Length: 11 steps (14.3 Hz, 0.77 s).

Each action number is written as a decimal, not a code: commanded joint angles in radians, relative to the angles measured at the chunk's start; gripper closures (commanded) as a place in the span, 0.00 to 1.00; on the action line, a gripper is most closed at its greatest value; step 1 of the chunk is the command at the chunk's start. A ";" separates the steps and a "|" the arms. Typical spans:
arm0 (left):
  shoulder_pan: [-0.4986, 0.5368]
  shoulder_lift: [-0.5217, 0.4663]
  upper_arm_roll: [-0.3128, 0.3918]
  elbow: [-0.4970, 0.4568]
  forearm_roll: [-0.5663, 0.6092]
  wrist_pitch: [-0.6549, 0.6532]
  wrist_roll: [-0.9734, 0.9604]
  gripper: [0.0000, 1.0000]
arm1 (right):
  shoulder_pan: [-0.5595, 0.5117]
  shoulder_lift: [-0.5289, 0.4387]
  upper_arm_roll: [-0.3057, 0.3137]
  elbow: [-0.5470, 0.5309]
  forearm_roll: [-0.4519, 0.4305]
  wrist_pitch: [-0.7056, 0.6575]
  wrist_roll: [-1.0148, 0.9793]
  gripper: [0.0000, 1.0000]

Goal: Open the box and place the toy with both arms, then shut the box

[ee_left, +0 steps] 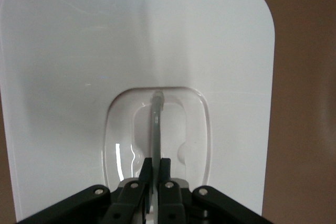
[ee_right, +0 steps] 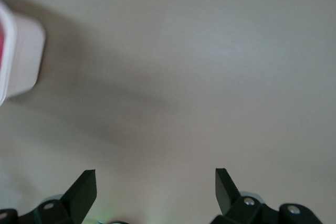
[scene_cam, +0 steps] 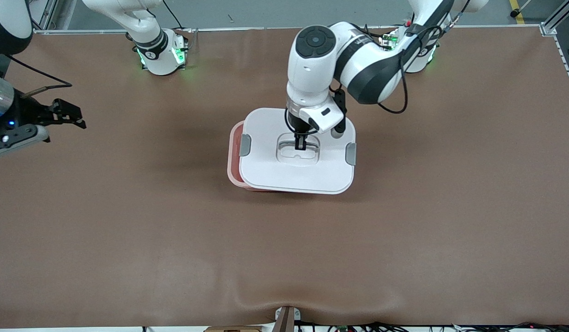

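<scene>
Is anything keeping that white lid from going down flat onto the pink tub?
Nothing visible blocks it. The left gripper is shut on the clear handle of the lid, which sits shifted off the box, leaving a pink strip uncovered. The right gripper waits open over bare table.

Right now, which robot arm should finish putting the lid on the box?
The left arm. Its pincer is shut on the handle of the lid, which sits crooked over the box. The right pincer waits open over bare table, toward the right arm's end.
</scene>
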 commanded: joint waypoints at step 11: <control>-0.108 0.093 0.012 0.011 0.191 0.080 -0.192 1.00 | -0.098 -0.028 0.017 0.095 0.054 -0.021 0.293 0.00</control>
